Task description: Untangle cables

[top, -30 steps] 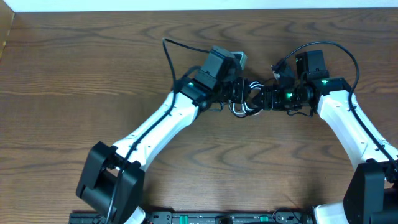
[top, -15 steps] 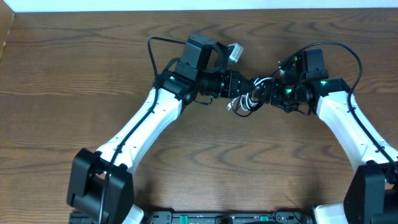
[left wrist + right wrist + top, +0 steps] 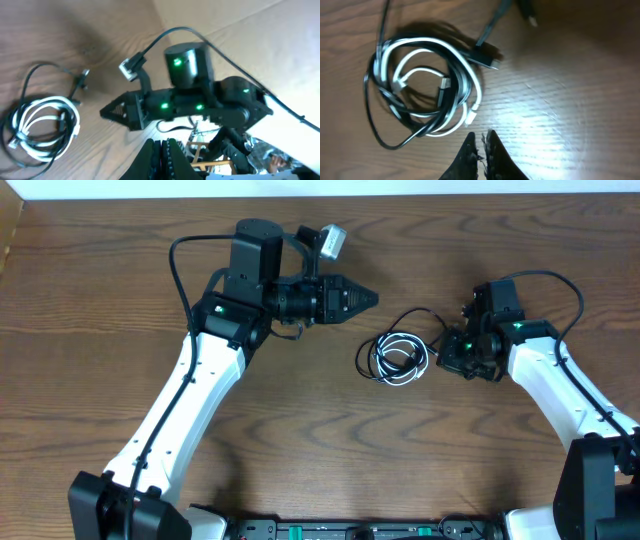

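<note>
On the dark brown wooden table (image 3: 300, 430), between the two arms, a thin white cord (image 3: 427, 42) and a thin black cord (image 3: 487, 54) are lying wound together in one loose coil (the black one's plug end is poking out at the coil's edge). The right gripper (image 3: 481, 136) is hovering just beside the coil, its fingers pressing together and pinching nothing. The left gripper (image 3: 370, 298) is hanging well apart from the coil, its jaws also pressing together and carrying nothing, its tip pointing toward the right arm.
</note>
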